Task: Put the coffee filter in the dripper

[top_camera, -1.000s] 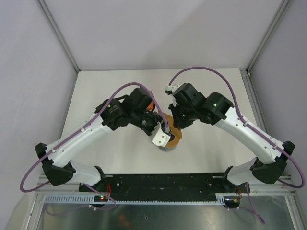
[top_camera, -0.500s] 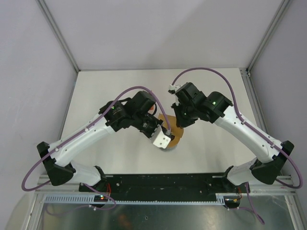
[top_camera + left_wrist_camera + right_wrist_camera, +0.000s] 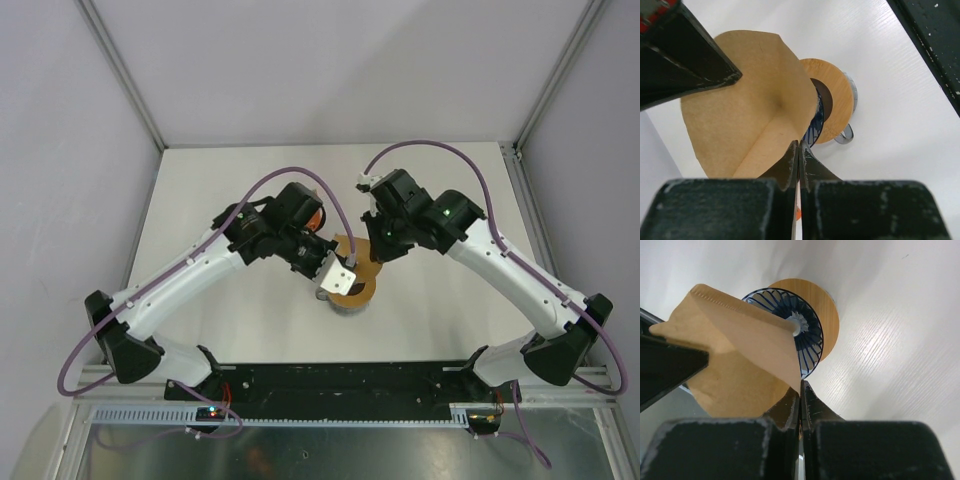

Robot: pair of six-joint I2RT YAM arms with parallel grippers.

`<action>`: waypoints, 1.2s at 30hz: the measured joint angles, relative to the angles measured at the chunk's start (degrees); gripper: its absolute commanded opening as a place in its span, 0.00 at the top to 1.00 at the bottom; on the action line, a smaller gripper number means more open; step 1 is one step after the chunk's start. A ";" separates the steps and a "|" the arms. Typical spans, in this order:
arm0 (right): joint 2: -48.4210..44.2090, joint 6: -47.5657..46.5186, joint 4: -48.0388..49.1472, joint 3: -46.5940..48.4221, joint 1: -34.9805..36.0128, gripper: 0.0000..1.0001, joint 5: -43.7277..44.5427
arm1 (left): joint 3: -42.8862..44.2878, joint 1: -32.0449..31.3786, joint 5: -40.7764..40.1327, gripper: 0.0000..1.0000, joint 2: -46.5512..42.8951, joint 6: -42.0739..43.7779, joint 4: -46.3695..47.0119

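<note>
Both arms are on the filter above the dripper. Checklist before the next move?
1. left gripper shut on the filter edge: ok.
2. right gripper shut on the filter's other edge: ok.
3. dripper upright in the wooden ring: ok.
4. filter lined up over the dripper mouth: cannot tell; they overlap in both wrist views, but the height is unclear.
5. filter opened into a cone: cannot tell.
6. filter seated in the dripper: not ok, most of it is outside.

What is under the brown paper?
The blue dripper, its ribbed mouth showing, sitting on a wooden ring. The coffee filter covers part of the dripper, so that part and anything below it cannot be seen.
</note>
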 measured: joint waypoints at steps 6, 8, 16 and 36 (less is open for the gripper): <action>0.37 -0.02 0.81 0.00 0.02 1.00 0.02 | -2.47 0.74 0.63 1.00 0.72 0.17 -0.07; 0.68 -0.02 1.09 -0.09 0.02 0.98 0.07 | -2.64 0.79 0.90 1.00 0.83 0.39 -0.11; 2.47 -0.26 2.08 -1.77 -0.07 0.85 1.55 | -2.73 0.85 1.20 1.00 1.81 0.59 -0.09; 3.04 -0.46 4.09 -5.35 -0.98 0.66 3.43 | -3.50 0.96 1.18 0.83 3.28 2.16 -0.09</action>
